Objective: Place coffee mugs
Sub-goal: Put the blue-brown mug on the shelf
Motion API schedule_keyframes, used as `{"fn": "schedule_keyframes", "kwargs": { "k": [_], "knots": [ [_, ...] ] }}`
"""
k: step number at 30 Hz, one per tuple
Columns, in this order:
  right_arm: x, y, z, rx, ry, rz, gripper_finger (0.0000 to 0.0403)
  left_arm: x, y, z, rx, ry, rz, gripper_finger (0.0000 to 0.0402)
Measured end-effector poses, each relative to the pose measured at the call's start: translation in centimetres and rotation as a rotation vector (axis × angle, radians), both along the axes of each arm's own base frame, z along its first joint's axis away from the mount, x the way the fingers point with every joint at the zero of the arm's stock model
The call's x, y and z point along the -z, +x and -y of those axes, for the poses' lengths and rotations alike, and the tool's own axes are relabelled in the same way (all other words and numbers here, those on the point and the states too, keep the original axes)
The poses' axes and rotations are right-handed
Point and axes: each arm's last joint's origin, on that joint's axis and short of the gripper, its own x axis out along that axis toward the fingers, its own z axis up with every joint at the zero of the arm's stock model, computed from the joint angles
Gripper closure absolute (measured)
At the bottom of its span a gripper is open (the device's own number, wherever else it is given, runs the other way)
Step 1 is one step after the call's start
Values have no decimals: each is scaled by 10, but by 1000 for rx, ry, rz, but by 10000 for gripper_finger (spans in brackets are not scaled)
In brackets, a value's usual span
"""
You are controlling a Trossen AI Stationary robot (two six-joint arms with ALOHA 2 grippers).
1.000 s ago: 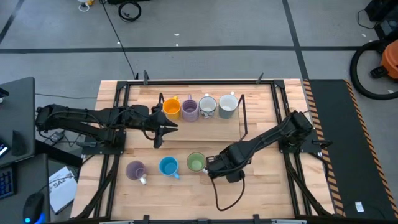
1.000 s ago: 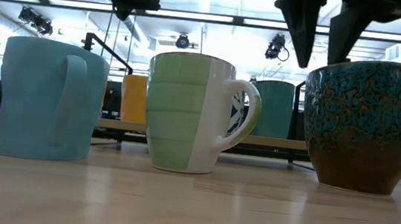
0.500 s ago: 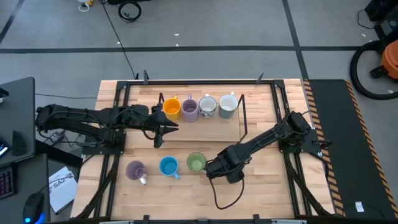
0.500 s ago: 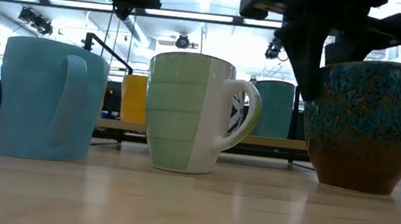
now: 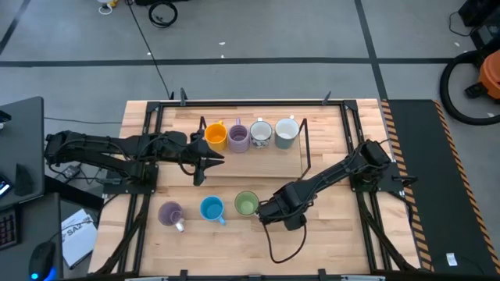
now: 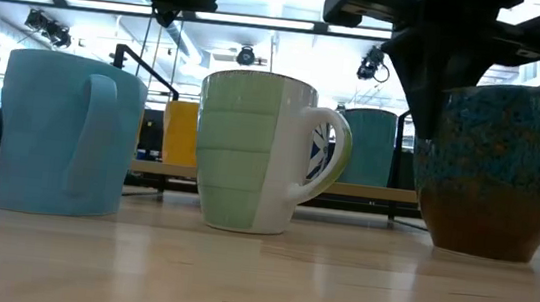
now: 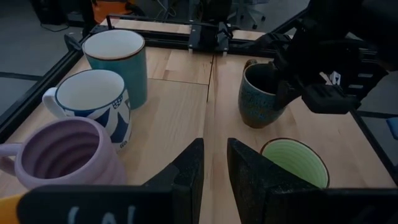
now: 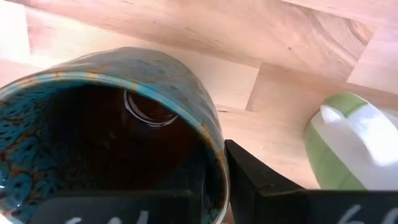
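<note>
The dark brown-black, teal-speckled mug point(image 6: 494, 175) stands on its base at the near right of the table, next to the light green mug point(image 5: 247, 204), the blue one point(image 5: 211, 208) and the lavender one point(image 5: 170, 213). My right gripper point(image 5: 273, 209) is down on the dark mug from above, shut on its rim. The orange point(image 5: 216, 136), purple point(image 5: 238, 137), white patterned point(image 5: 260, 133) and pale white-teal point(image 5: 286, 133) mugs stand in a row at the far side. My left gripper point(image 5: 201, 165) hovers between the two rows, its fingers a narrow gap apart and holding nothing. My right gripper pinches the dark mug's wall at the rim point(image 8: 214, 177), on the side toward the green mug. One finger is inside the mug and the other finger point(image 8: 261, 180) is outside. The fingers point down from above. The mug stands upright, its bottom point(image 6: 481, 249) on the table.
A black wire frame point(image 5: 305, 148) runs around the far row of mugs. Black rails point(image 5: 148, 125) border the table. Bare wood lies near and to the right of the dark mug.
My right gripper has come down over the dark mug's rim, one finger going into the mug, and has shut on the wall. The mug stays on the table.
</note>
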Motion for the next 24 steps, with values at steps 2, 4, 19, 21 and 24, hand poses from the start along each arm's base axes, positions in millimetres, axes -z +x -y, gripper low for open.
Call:
{"fn": "schedule_keyframes", "kwargs": {
  "k": [2,4,19,21,24],
  "knots": [
    [0,0,0,23,4,6,358,0,0,0,0,0,0,324],
    [0,1,0,49,14,8,357,0,0,0,0,1,0,324],
    [-12,15,17,548,104,74,358,-1,0,0,1,1,9,324],
    [-16,19,23,644,131,80,358,-1,0,0,1,1,9,324],
    [-21,23,32,795,147,93,358,-1,0,0,1,1,10,324]
  ]
}}
